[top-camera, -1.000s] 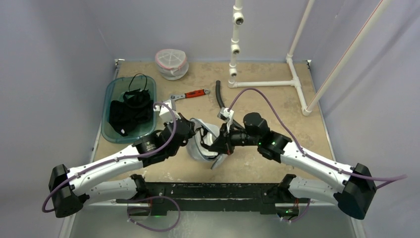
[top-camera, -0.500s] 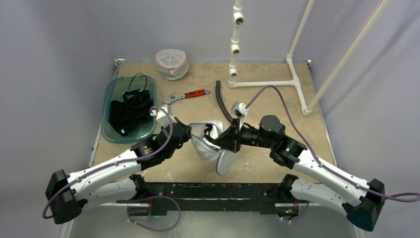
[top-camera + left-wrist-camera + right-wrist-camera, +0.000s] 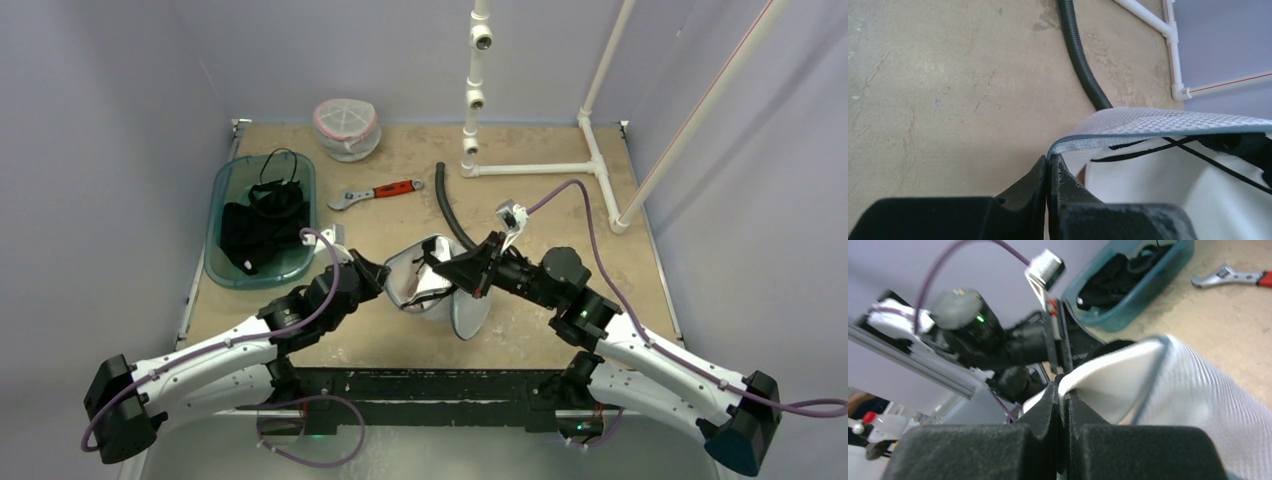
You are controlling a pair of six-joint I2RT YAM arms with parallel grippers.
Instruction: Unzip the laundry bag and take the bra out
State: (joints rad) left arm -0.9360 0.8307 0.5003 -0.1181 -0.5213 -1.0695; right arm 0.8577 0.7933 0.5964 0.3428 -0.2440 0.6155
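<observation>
A robotics lab test cell: a scuffed tan tabletop [image 3: 410, 155] boxed in by plain lilac-grey walls [image 3: 100, 150], a white plastic pipe frame [image 3: 540, 168] standing at its far edge, white-and-black robot arms [image 3: 200, 352] bolted to a black rail [image 3: 430, 385] at its near edge

bra [image 3: 1248, 145]: mostly hidden in laundry bag [image 3: 1168, 120] | right-wrist view: blurred

Red-handled wrench [image 3: 378, 192] lies between teal bin [image 3: 235, 185] and black hose [image 3: 446, 210].
</observation>
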